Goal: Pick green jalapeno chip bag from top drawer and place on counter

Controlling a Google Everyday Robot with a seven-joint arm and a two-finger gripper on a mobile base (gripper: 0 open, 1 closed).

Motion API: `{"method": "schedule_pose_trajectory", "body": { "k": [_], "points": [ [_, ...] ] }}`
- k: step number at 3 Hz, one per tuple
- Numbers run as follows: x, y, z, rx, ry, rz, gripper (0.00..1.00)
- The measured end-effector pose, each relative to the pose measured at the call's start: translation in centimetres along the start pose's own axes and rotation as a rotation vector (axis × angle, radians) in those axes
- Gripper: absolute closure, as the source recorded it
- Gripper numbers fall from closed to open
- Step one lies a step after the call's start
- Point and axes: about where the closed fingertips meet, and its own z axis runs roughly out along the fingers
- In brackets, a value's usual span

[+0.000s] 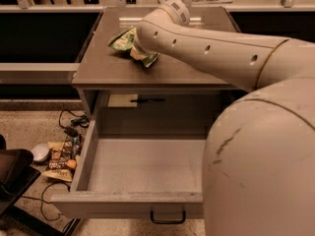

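The counter point(192, 73) is a glossy grey-brown top with light reflections near its rear edge. The green jalapeno chip bag point(119, 42) lies on its left-centre area. The gripper point(140, 55) is down at the bag, masked by the arm's wrist point(162, 26); whether it grips cannot be determined. Below, the top drawer point(147, 166) stands pulled out, handle point(167, 219) at front. On the speckled floor to the left lie snack packets point(61, 159) and cables point(69, 126).

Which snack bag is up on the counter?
The green jalapeno chip bag, right at the gripper on the counter. The brown packets lie down on the floor.
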Motion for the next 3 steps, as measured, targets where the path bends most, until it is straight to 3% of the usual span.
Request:
{"method": "schedule_pose_trajectory", "body": {
  "k": [1, 2, 3],
  "points": [
    [0.0, 0.1, 0.1, -0.001, 0.000, -0.001, 0.00],
    [-0.9, 0.0, -1.0, -0.014, -0.025, 0.017, 0.00],
    [-3.9, -1.1, -6.0, -0.055, -0.103, 0.057, 0.00]
  ]
}}
